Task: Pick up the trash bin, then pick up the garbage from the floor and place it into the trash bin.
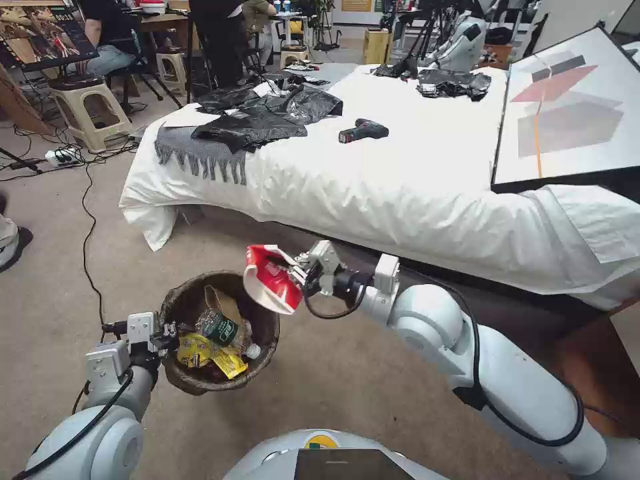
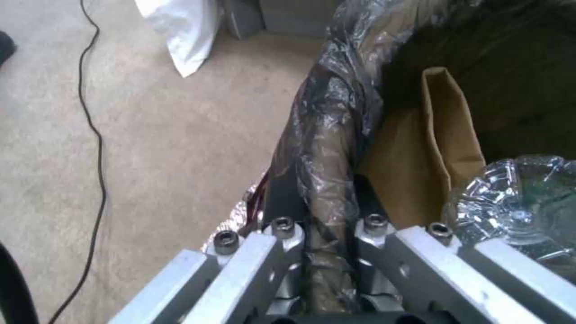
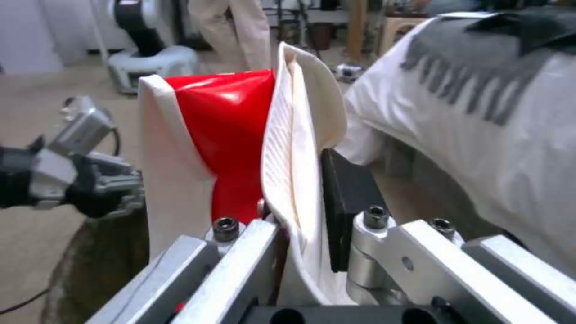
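The left tool is clamped on the rim of the trash bin, with one finger outside and the other inside the clear plastic liner folded over the edge; the bin hangs held above the carpet, on the robot's side of the bed. Inside the bin lie a folded brown paper bag, a small green-labelled plastic bottle and yellow wrappers, the bottle resting against the bag and the wrappers just beside the bottle toward the robot. The right tool is closed on a red-and-white snack packet, its fingers pinching the packet's crimped white edge. The packet hangs over the bin's rim on the side facing the bed, tilted toward the opening and apart from the litter inside. On the bed, well apart from the bin, lie a cordless drill and black plastic bags.
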`<state>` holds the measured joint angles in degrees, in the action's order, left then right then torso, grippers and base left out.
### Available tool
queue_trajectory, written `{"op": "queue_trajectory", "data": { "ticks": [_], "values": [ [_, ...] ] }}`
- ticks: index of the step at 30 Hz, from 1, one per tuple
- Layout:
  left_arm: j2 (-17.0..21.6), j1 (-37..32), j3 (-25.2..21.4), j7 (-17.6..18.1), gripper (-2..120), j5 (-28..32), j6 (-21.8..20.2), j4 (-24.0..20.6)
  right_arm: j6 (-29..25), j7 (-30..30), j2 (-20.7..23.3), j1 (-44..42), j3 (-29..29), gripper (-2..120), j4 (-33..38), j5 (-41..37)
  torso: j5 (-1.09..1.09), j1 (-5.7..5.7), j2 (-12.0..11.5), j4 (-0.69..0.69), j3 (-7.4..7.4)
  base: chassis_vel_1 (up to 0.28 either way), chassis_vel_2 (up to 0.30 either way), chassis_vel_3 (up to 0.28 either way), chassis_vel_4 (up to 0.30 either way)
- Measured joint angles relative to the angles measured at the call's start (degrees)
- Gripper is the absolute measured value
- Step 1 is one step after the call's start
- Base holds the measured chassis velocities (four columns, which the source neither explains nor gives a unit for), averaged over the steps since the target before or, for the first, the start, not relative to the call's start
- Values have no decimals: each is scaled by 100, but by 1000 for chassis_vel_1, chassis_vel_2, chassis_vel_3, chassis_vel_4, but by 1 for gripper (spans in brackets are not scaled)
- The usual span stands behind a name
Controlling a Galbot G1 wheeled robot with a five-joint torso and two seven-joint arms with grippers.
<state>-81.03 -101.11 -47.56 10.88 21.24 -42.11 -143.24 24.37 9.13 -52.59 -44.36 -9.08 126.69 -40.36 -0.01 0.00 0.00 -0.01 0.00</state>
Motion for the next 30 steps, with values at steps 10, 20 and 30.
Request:
{"op": "queue_trajectory", "data": {
  "ticks": [10, 20, 30],
  "values": [
    [40, 77, 33, -2, 3, 9, -5, 0, 45, -137, -284, 629, -1091, 3, -324, 222, 0, 0, 0, 1, 0, 0, 0, 0, 0],
    [36, 86, 39, -4, 3, 12, -5, 0, 82, -323, -455, 857, -1585, 3, -676, 471, 0, 0, 0, 1, 0, 0, 0, 0, 0],
    [28, 94, 45, -7, 3, 14, -5, 0, 88, -547, -638, 905, -1757, 20, -755, 549, 0, 0, 0, 1, 0, 0, 0, 0, 0]
  ]
}}
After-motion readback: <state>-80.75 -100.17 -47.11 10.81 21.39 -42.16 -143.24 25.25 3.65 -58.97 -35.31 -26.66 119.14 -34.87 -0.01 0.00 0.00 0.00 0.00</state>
